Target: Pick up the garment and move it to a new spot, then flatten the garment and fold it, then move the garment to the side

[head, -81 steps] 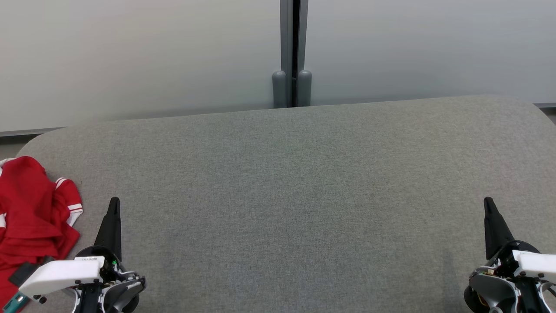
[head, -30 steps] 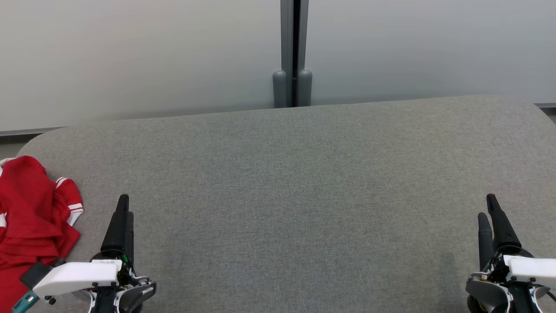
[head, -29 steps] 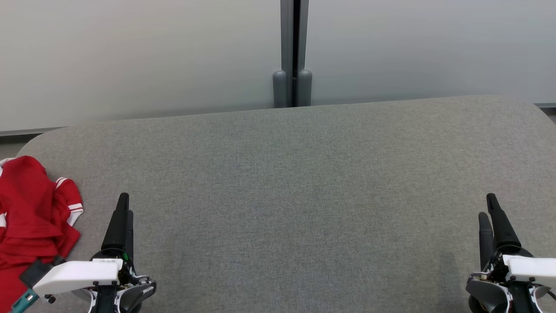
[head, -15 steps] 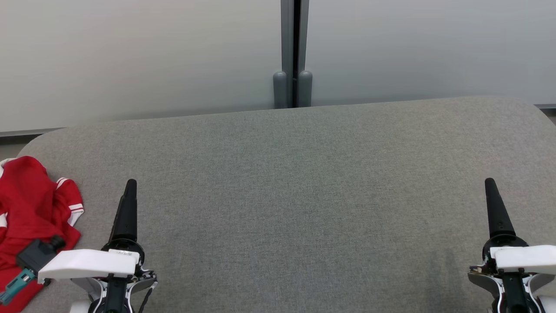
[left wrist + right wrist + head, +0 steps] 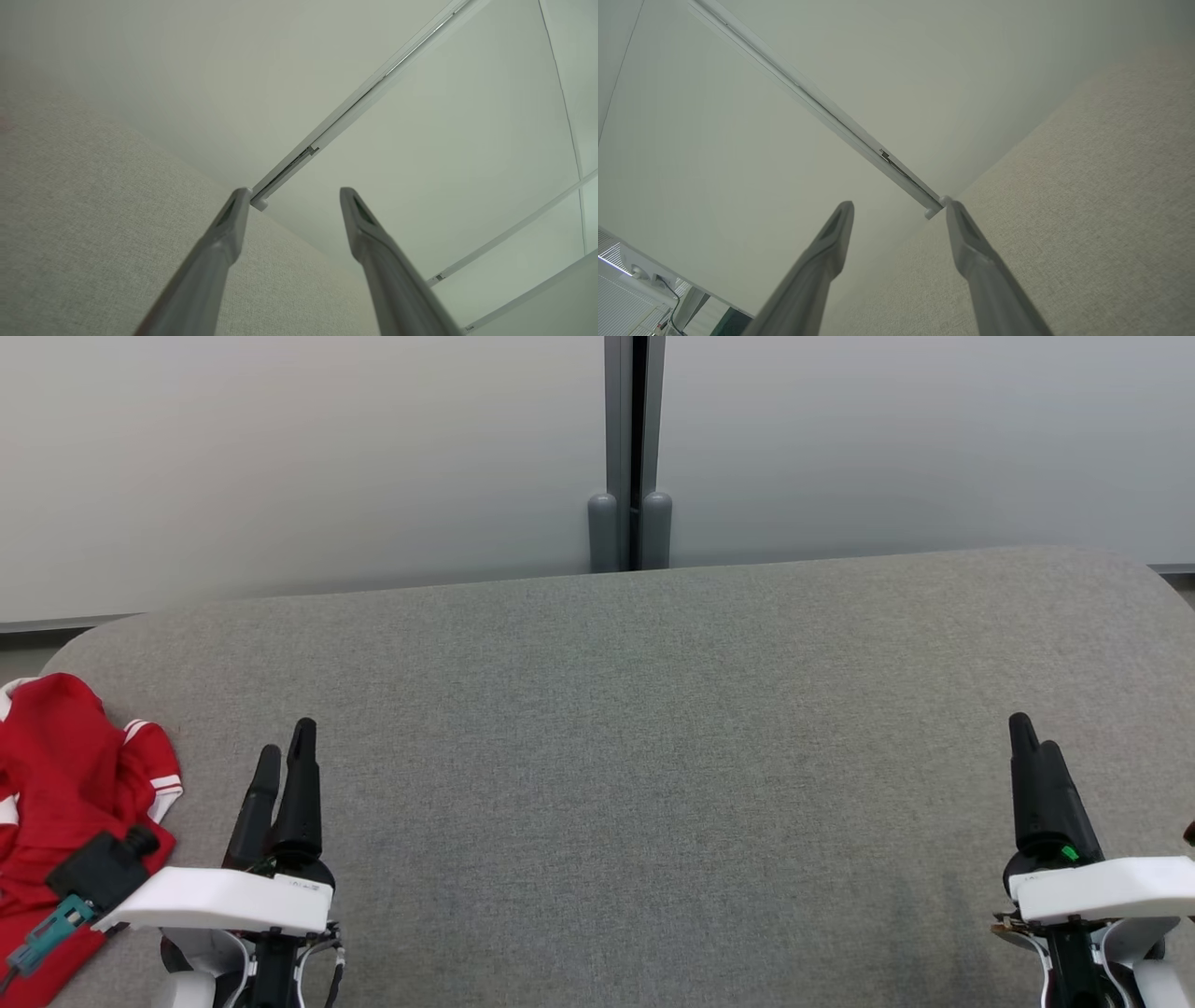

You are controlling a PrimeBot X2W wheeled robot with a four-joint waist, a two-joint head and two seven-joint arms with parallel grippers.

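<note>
Garment (image 5: 61,784) sits crumpled at frame's lower left on the worktop (image 5: 653,756). Both jaws spread wide, empty. It's soft, light, floppy, so you'd best pinch a bunched fold near the striped sleeve (image 5: 154,770).

grey fabric table (image 5: 653,728) with rounded far corners, spanning almost the whole width. behind it pale frosted wall panels (image 5: 280,457), plain, in soft even light. a dark post (image 5: 632,420) splits the panels at centre, with two grey rounded caps (image 5: 602,530) at its foot just behind the table edge. sliver of floor (image 5: 17,658) at far left. right wrist view: slatted surface (image 5: 619,305) and cable (image 5: 668,291) in the lower left corner.
</note>
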